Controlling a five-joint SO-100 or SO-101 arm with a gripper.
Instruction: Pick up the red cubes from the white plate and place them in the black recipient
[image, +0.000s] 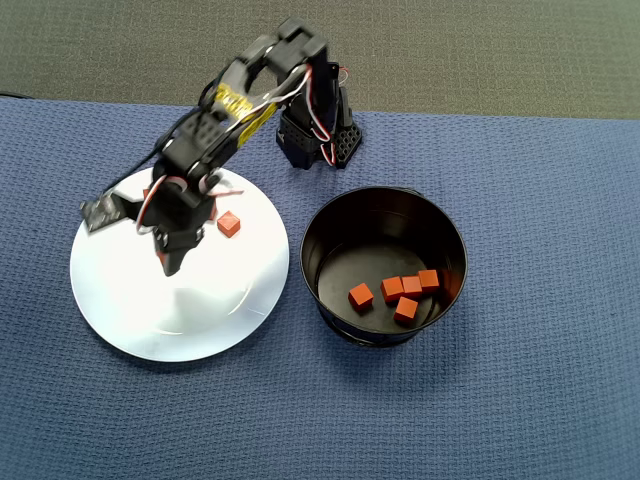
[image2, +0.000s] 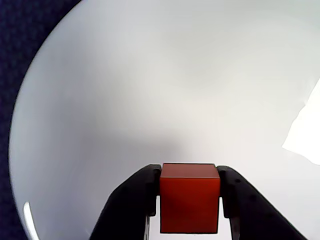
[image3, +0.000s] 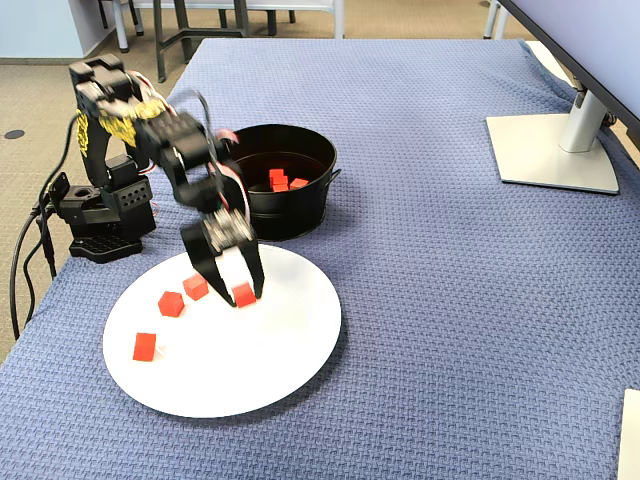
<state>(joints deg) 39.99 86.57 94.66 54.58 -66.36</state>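
Note:
My gripper (image2: 190, 180) is shut on one red cube (image2: 190, 205), which is squeezed between the two black fingers (image2: 142, 192). In the fixed view the gripper (image3: 243, 290) holds this cube (image3: 243, 295) low over the middle of the white plate (image3: 250, 370); I cannot tell whether it touches the plate. Three more red cubes (image3: 171, 303) lie on the plate's left part. In the overhead view one loose cube (image: 229, 224) shows beside the arm, and the gripper (image: 172, 262) hides its own cube. The black recipient (image: 385, 200) stands to the right of the plate (image: 200, 310) with several red cubes (image: 405, 310) inside.
The arm's base (image3: 100, 215) stands behind the plate at the table's edge, with cables hanging off its left side. A monitor foot (image3: 555, 150) sits at the far right of the blue cloth (image3: 450, 300). A white sheet corner (image3: 630, 430) shows at the lower right.

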